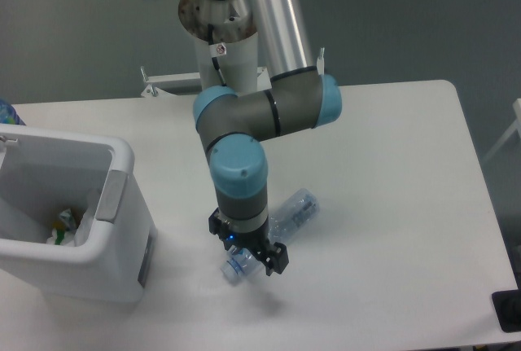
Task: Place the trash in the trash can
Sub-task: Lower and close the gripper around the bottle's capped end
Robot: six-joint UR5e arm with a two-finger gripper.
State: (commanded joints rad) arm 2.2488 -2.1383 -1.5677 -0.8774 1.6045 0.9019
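Clear ribbed plastic bottle (281,225) lies on the smooth white worktop (391,172), pincer (248,255) down over its cap end, open, not clamped. Boxy white bin (77,221) with a thick rounded rim sits left, carton (65,225) inside; grey floor behind.

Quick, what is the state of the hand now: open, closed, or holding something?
Hand: low over the cap end of the clear bottle on the table; it is open, not closed on the bottle.
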